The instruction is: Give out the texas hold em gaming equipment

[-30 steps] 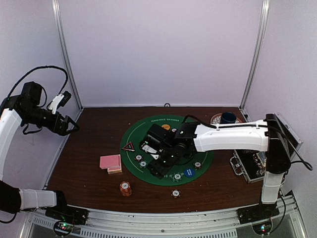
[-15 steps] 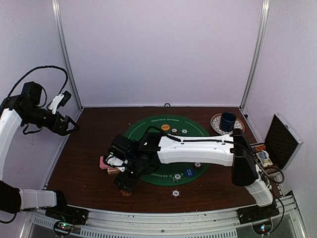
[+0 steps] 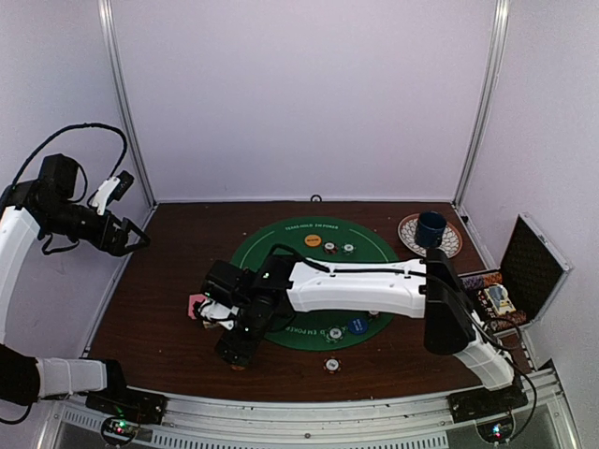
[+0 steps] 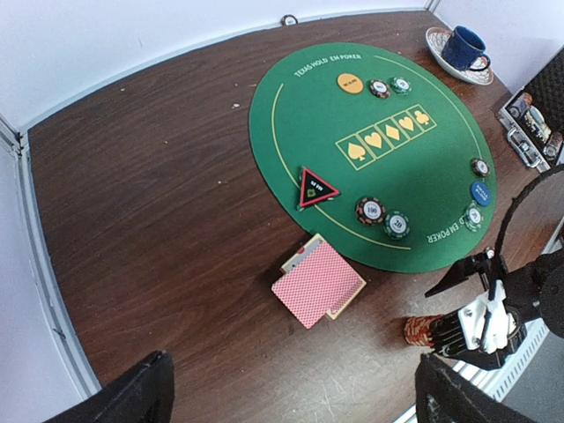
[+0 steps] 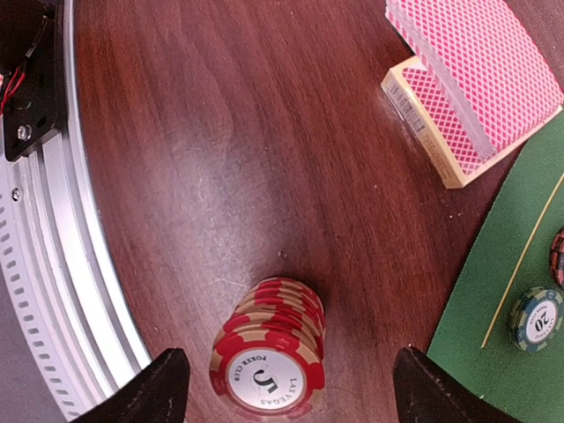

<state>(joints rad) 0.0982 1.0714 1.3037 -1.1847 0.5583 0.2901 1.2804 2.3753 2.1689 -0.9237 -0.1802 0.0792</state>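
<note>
as the right gripper (image 5: 291, 392) hangs low off the near-left edge of the green mat (image 4: 423, 189), its claw is spread wide, one finger on each side of the red chip stack (image 5: 269, 370), neither touching it. pink-backed cards (image 4: 317, 282) lie just off the mat's left rim, beyond the stack. the triangle marker (image 4: 315, 188) sits on the mat's left edge. the left gripper (image 3: 131, 238) is up high, well left of the mat, claw open and holding nothing.
</note>
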